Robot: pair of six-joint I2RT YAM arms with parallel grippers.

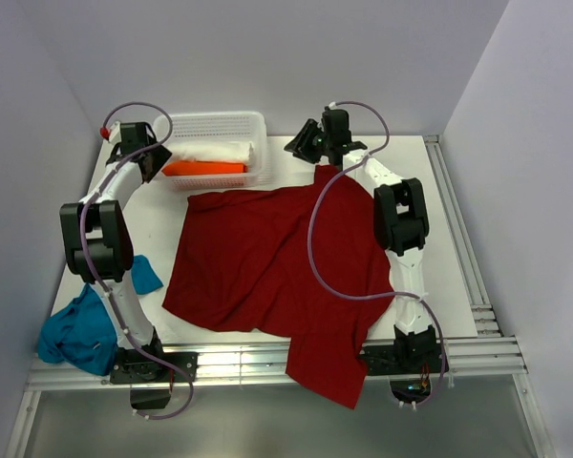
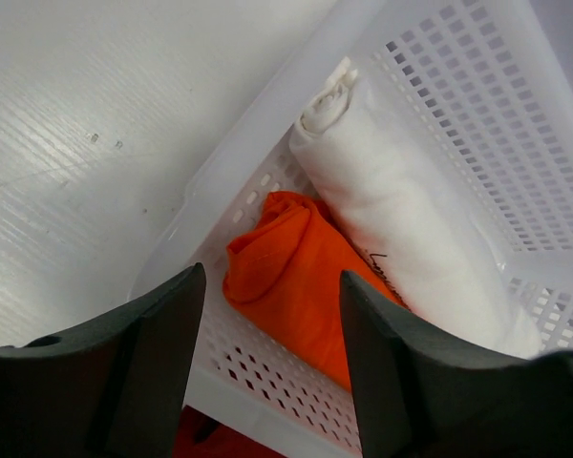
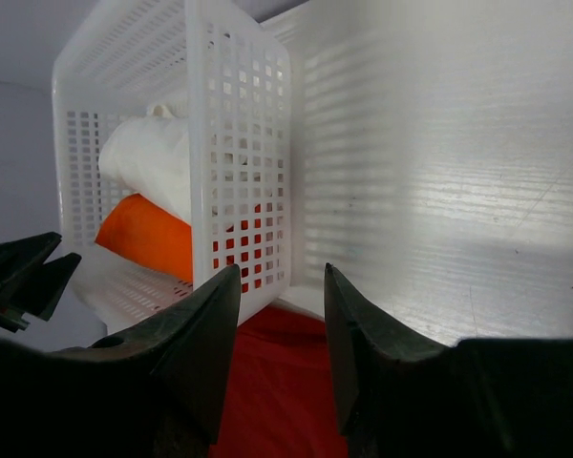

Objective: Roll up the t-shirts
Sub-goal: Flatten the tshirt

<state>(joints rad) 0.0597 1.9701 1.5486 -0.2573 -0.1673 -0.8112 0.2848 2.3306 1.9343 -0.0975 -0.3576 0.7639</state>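
- Two of the four t-shirts look finished: the white roll and the orange roll lie side by side inside the white basket at the upper centre-left of the top view, the orange one nearer the camera.
- The dark red t-shirt is not yet rolled. It lies spread as a loose sheet over the middle of the table, with creases and one part hanging off the near edge at the bottom centre.
- The teal-blue t-shirt is an untouched heap at the lower left, partly off the table edge beside the left arm's base.
- The left gripper hovers at the left end of the basket, upper left of the top view. Its fingers stand apart with nothing between them, and the orange roll shows beyond the gap.
- The right gripper sits at the upper centre, by the basket's right end and over the far edge of the red cloth. Its fingers are apart and hold nothing.
- By this reckoning about half is done. The red shirt looks next: flatten, then roll, and the teal one after it.
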